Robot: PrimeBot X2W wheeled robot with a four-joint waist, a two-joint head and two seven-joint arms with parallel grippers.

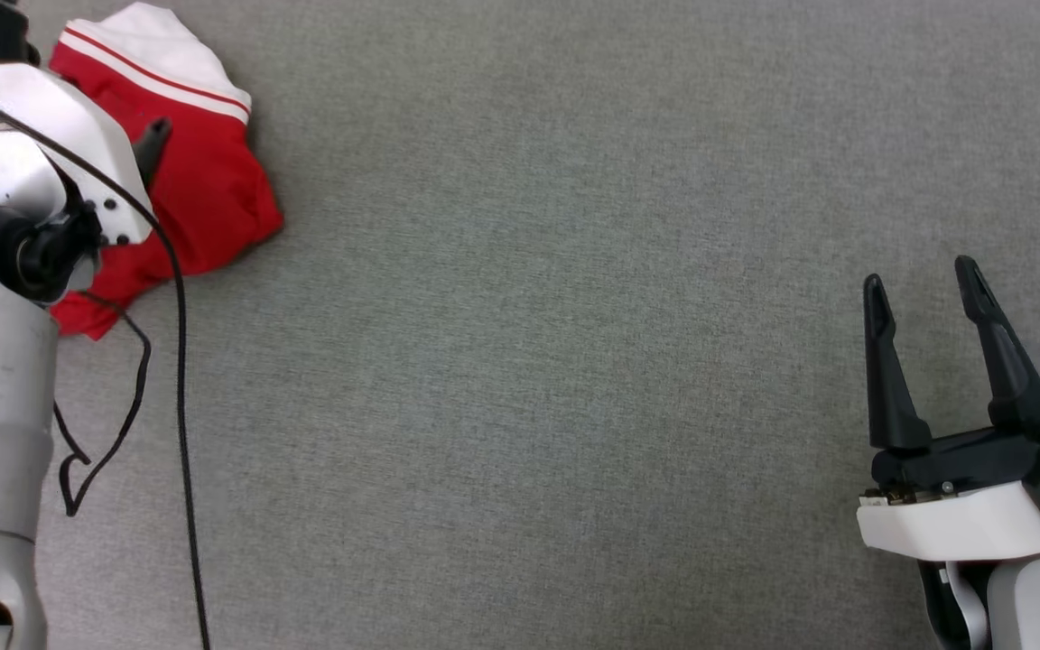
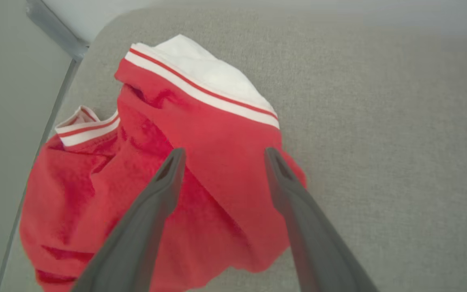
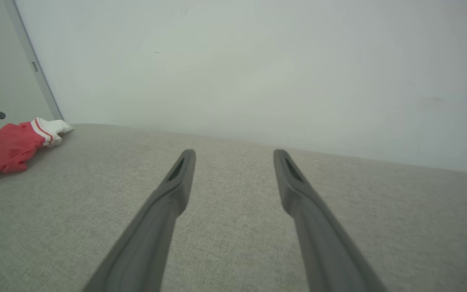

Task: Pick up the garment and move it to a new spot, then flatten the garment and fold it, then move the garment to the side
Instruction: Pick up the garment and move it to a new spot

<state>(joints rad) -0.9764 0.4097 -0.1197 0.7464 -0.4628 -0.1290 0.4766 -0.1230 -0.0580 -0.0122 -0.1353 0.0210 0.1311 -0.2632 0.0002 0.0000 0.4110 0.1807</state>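
Grey fabric surface (image 1: 574, 361): extends under and ahead of both end effectors

The garment (image 1: 204, 181): lies crumpled in a heap directly under and ahead of the left gripper (image 2: 221, 156). It is well apart from the right gripper (image 1: 920, 275), off to that gripper's left

Left gripper: fingers spread wide over the red cloth, nothing clamped; contact with the cloth cannot be determined

Right gripper: fingers spread wide, holding nothing

Assessment: no step appears complete. Pick-up, relocation, flattening, folding and setting aside all remain

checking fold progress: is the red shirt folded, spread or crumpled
Crumpled: the garment lies as a creased, uneven heap on the grey surface, neither flat nor folded.
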